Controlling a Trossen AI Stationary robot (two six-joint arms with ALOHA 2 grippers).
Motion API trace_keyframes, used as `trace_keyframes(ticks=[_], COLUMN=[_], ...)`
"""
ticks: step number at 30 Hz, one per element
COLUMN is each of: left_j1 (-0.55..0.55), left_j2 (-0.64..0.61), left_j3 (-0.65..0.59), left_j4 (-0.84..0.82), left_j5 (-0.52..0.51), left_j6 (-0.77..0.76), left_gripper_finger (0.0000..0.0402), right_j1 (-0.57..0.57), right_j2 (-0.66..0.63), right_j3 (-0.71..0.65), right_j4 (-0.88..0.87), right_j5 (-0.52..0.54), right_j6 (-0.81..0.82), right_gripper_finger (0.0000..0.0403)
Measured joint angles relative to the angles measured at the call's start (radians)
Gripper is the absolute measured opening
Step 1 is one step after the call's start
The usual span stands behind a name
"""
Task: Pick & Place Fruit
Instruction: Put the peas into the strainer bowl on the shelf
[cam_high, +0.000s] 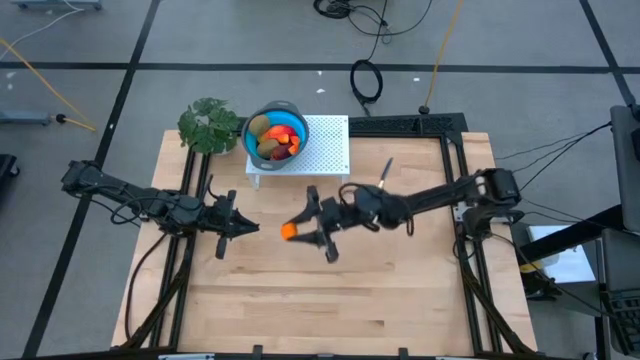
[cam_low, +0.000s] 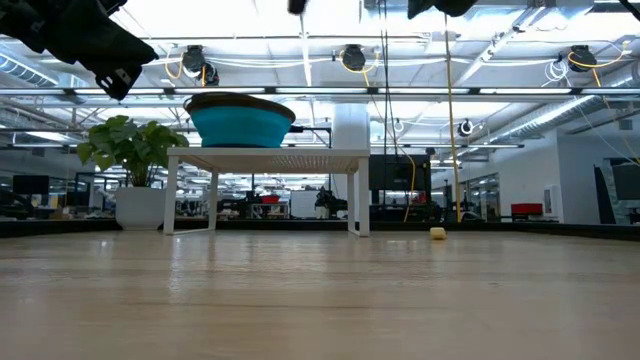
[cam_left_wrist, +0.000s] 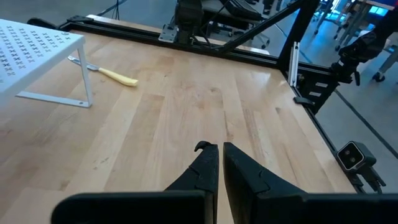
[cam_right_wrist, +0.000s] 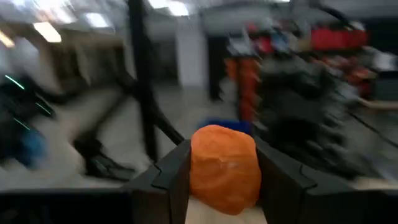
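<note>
Orange fruit (cam_right_wrist: 224, 168) sits clamped between the right gripper's (cam_high: 303, 233) fingers (cam_right_wrist: 171, 180), so we judge the carry step is in hand, the piece lifted above the bench (cam_high: 400, 290). Next we would need to swing it over the blue bowl (cam_high: 278, 118) on the white stand (cam_high: 328, 150) ahead of the fingers and release. Farther off, our left gripper (cam_high: 247, 229) waits with fingers (cam_left_wrist: 208, 168) closed, empty.

An orange ball (cam_right_wrist: 224, 168) sits clamped between two dark fingers (cam_right_wrist: 171, 177), above the surface's middle. The other fruit (cam_high: 276, 139), red-orange and olive-brown pieces, lies heaped in the blue bowl (cam_high: 252, 145).
</note>
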Motion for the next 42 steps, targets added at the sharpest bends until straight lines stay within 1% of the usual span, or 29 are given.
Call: trace_keyframes(ticks=[3, 7, 10, 13, 18, 22, 27, 31, 35, 36, 39, 42], left_j1=[0.0, 0.0, 0.0, 0.0, 0.0, 0.0, 0.0, 0.0, 0.004, 0.01, 0.031, 0.056], left_j2=[0.0, 0.0, 0.0, 0.0, 0.0, 0.0, 0.0, 0.0, 0.0, 0.0, 0.0, 0.0], left_j3=[0.0, 0.0, 0.0, 0.0, 0.0, 0.0, 0.0, 0.0, 0.0, 0.0, 0.0, 0.0], left_j4=[0.0, 0.015, 0.034, 0.05, 0.07, 0.088, 0.091, 0.091, 0.1, 0.11, 0.139, 0.164], left_j5=[-0.001, -0.022, -0.041, -0.065, -0.08, -0.081, -0.081, -0.081, -0.088, -0.089, -0.083, -0.062], left_j6=[0.011, 0.014, 0.02, 0.018, 0.016, 0.018, 0.025, 0.029, 0.063, 0.071, 0.095, 0.115], left_gripper_finger=[0.0021, 0.0021, 0.0021, 0.0021, 0.0021, 0.0021, 0.0021, 0.0021, 0.0021, 0.0021, 0.0021, 0.0021], right_j1=[-0.045, -0.108, -0.157, -0.207, -0.294, -0.355, -0.418, -0.455, -0.474, -0.48, -0.492, -0.507], right_j2=[-0.058, -0.132, -0.167, -0.193, -0.193, -0.194, -0.193, -0.193, -0.156, -0.149, -0.102, -0.066], right_j3=[0.0, 0.0, 0.0, 0.0, 0.002, 0.037, 0.061, 0.076, 0.094, 0.101, 0.153, 0.199], right_j4=[-0.181, -0.357, -0.413, -0.431, -0.417, -0.444, -0.451, -0.447, -0.453, -0.458, -0.441, -0.481], right_j5=[0.047, 0.136, 0.202, 0.234, 0.232, 0.222, 0.168, 0.102, 0.091, 0.07, 0.021, 0.016], right_j6=[-0.097, -0.203, -0.258, -0.291, -0.31, -0.331, -0.34, -0.342, -0.343, -0.343, -0.359, -0.367], right_gripper_finger=[0.0142, 0.0142, 0.0142, 0.0142, 0.0142, 0.0142, 0.0142, 0.0142, 0.0142, 0.0142, 0.0142, 0.0142])
